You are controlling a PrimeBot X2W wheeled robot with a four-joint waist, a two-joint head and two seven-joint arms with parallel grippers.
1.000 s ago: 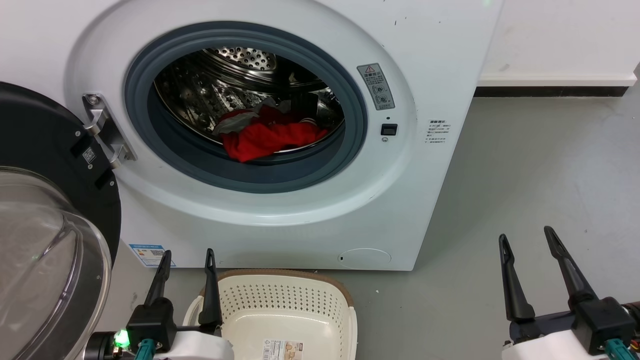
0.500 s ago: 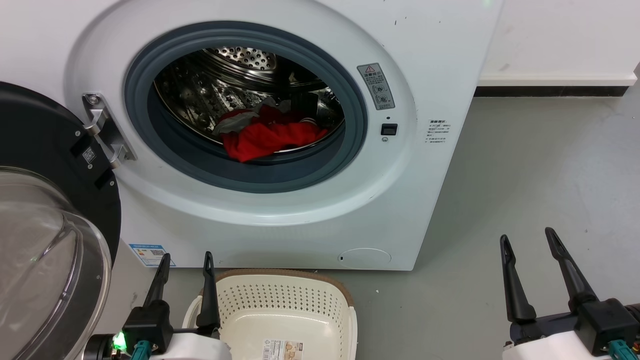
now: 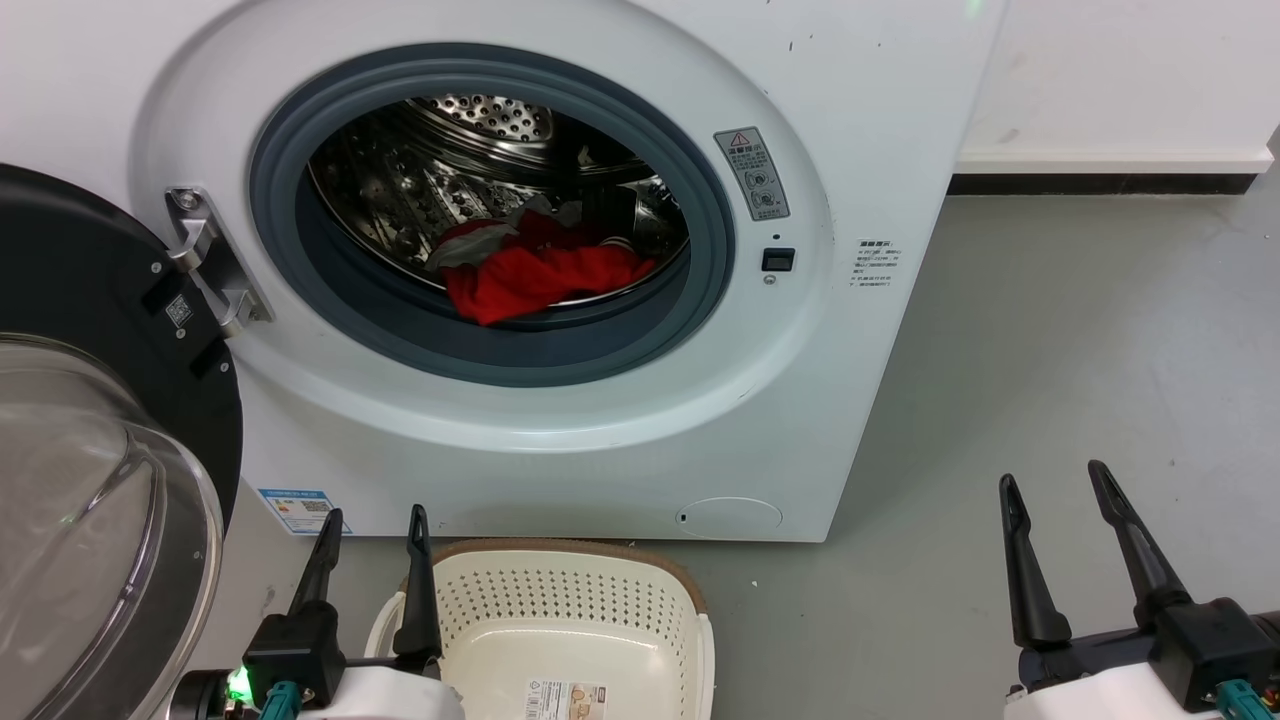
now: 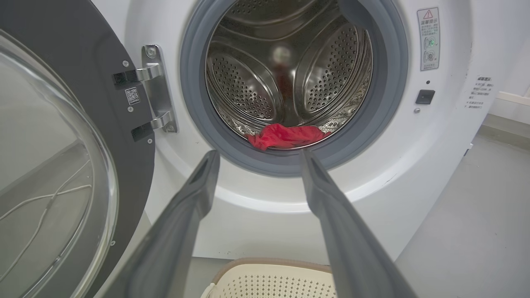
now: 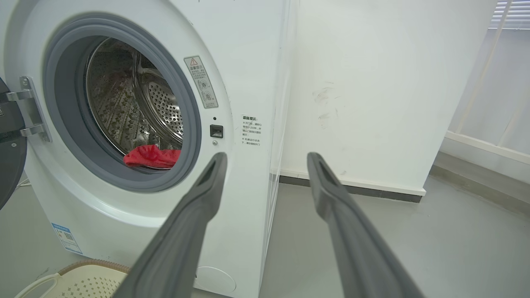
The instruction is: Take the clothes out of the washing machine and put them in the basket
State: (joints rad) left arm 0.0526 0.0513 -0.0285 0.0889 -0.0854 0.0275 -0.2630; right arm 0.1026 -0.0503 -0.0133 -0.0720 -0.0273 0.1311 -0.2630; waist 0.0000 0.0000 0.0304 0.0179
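Both grippers are basically parked. The left gripper (image 3: pixel 375 510) has its two fingers spread wide with nothing between them, and it looks to hang above the left end of the basket (image 3: pixel 560 600). The right gripper (image 3: pixel 1050 470) is just as wide open and just as empty, off to the right over bare floor (image 3: pixel 1050 300). Over the last second the only change I can spot is both of them sinking a hair (blink and you'd miss it).

Moving outward, the basket sits on the floor right in front of the washing machine (image 3: pixel 620 450), with nothing in the part I can see but its label. The door (image 3: pixel 90 280) is swung wide to the left, so the porthole's clear. The clothes (image 3: pixel 540 275) are a red heap with some grey on top, lying low at the front of the drum (image 3: pixel 480 120) just behind the rubber seal, same spot as before.

My read is that no garment is out yet and the reach hasn't really started. The left arm seems better lined up, since its wrist view looks straight at the heap.
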